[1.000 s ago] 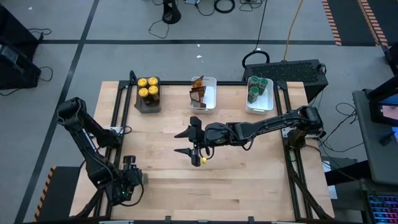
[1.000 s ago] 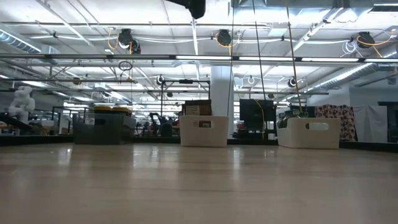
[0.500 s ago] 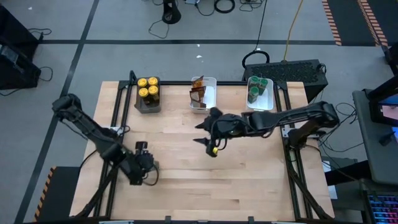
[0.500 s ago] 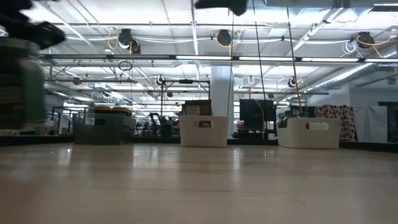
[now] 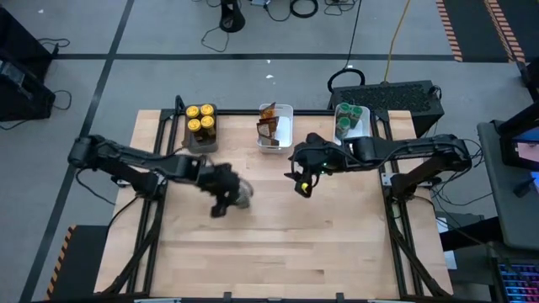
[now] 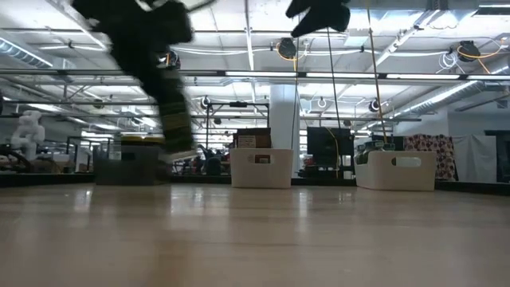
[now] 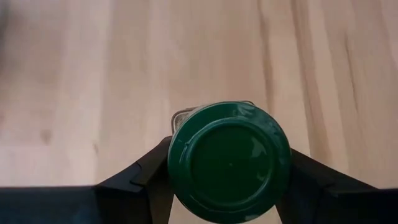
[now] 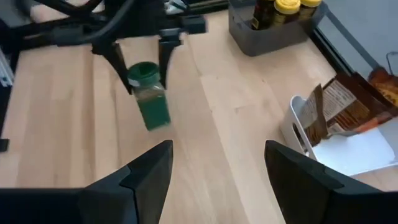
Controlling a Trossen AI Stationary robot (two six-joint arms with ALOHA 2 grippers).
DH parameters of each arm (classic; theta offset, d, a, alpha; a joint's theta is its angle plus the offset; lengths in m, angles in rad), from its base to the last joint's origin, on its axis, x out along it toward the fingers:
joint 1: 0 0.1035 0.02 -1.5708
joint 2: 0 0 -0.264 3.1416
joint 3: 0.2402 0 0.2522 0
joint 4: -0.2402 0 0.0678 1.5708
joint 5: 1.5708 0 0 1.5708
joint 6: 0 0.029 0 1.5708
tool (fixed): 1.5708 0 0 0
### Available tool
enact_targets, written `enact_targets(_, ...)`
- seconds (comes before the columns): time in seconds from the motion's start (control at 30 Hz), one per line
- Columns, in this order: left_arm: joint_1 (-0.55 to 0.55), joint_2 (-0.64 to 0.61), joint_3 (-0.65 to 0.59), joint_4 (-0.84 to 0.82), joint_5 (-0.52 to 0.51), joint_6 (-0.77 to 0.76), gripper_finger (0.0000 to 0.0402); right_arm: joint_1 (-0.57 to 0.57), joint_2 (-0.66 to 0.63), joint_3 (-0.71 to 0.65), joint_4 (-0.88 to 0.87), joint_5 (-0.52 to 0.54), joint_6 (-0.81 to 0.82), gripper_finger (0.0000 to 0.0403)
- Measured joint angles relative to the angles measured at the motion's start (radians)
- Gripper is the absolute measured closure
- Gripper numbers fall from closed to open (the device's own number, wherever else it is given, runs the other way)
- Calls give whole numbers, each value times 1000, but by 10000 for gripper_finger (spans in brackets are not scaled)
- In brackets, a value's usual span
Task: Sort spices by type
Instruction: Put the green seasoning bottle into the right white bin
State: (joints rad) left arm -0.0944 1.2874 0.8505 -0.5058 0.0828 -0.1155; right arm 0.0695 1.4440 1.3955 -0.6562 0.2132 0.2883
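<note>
Left fingers (image 7: 146, 177) clamp 1 green-lidded jar (image 7: 229, 163); right fingers (image 8: 146, 171) apart; 4 yellow-lidded jars (image 5: 200, 117) grouped

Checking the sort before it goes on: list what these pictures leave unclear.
- Jar: the left wrist view shows only its green lid, which hides the body and label.
- Left gripper: low view, smeared by blur.
- Right gripper: low view, cut off by the top edge.
- Yellow speck at the right gripper: high view, too small to identify.
</note>
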Motion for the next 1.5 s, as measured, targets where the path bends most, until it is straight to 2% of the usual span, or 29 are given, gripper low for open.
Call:
enact_targets(0.13, 136, 61, 0, 187, 86, -7, 189, -32, 0, -49, 22, -9, -2, 167)
enact_targets(0.27, 220, 121, 0, 311, 105, -14, 188, -65, 0, -124, 153, -24, -4, 167)
enact_targets(0.43, 272, 190, 0, 305, 132, -5, 187, -112, 0, -240, 363, -90, 19, 167)
enact_targets(0.67, 271, 276, 26, 298, 146, -9, 187, -130, 1, -373, 619, -111, 113, 167)
enact_targets(1.0, 249, 291, 101, 279, 146, -4, 177, -127, 1, -379, 638, -112, 120, 167)
enact_targets(1.33, 248, 289, 121, 280, 152, -2, 89, -127, 1, -379, 638, -112, 137, 167)
enact_targets(1.5, 248, 245, 120, 259, 153, 6, 69, -126, 1, -379, 637, -153, 124, 167)
